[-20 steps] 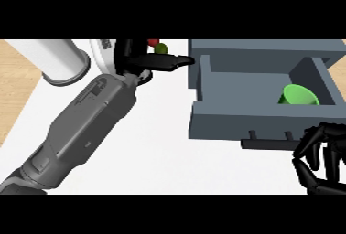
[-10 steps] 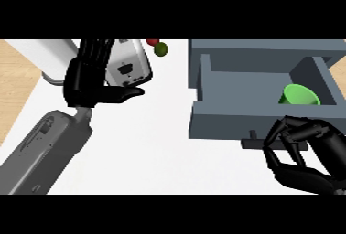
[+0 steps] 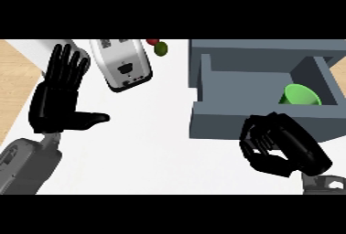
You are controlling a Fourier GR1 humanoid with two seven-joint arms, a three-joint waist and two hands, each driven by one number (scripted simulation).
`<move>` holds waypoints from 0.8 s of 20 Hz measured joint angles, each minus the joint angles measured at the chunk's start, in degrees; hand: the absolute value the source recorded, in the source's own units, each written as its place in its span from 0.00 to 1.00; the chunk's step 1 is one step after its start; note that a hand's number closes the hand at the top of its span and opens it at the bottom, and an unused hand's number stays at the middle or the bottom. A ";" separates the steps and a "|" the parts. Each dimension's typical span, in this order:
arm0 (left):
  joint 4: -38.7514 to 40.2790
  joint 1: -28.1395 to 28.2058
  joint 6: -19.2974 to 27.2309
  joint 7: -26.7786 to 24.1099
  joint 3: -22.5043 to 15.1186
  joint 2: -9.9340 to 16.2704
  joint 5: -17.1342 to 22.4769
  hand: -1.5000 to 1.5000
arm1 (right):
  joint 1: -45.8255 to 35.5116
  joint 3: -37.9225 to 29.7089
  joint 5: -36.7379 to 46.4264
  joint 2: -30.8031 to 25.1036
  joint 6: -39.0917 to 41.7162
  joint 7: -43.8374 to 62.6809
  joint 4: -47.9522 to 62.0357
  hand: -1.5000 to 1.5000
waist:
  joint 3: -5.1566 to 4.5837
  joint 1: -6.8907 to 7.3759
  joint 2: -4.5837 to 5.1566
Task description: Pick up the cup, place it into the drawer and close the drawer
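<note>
1. The white bench (image 3: 148, 155) fills most of the head view, with a strip of pale wood floor (image 3: 15, 68) showing along its left edge.
2. A grey drawer (image 3: 270, 87) stands on the right part of the bench, pulled open; its front panel faces the lower edge of the view and its open compartment lies behind that panel.
3. The left arm (image 3: 27, 167) comes in at the lower left, grey and angled upward.
4. The left robot hand (image 3: 57, 98) is released: its fingers are straight and spread, pointing toward the top of the view, with the thumb stuck out to the right. It holds nothing and sits well apart from the drawer.
5. The right robot hand (image 3: 280, 146) is clenched, its fingers curled inward with nothing visible inside them. It lies just in front of the drawer's front panel, near its right half; I cannot tell whether it touches the panel.
6. A white toaster (image 3: 123, 61) lies on the bench just right of the left robot hand's fingertips, tilted.
7. The green cup (image 3: 299, 95) sits inside the open drawer, in the right part of the compartment, close behind the front panel.
8. A small red and green thing (image 3: 159, 46), too small to tell apart, lies by the toaster near the top edge.
</note>
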 measured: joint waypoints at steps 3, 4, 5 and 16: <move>-1.58 3.94 -1.82 -0.54 1.66 0.84 -0.28 0.00 | -0.97 1.37 4.87 0.62 -3.67 -4.41 6.98 0.00 | 0.02 -0.37 0.05; -1.53 5.25 -3.30 -1.20 2.38 1.11 -0.39 0.00 | -2.08 1.47 5.89 1.03 -4.45 -5.29 9.47 0.00 | 0.02 -0.48 0.06; -1.95 5.70 -3.79 -0.73 3.14 1.27 -0.48 0.00 | -3.18 1.73 7.05 1.63 -5.02 -5.49 11.62 0.00 | 0.01 -0.63 0.07; -2.32 13.62 -13.44 -1.66 10.23 2.14 -0.56 0.00 | -16.03 1.08 16.29 5.67 -11.99 -11.78 39.99 0.00 | 0.02 -0.83 0.17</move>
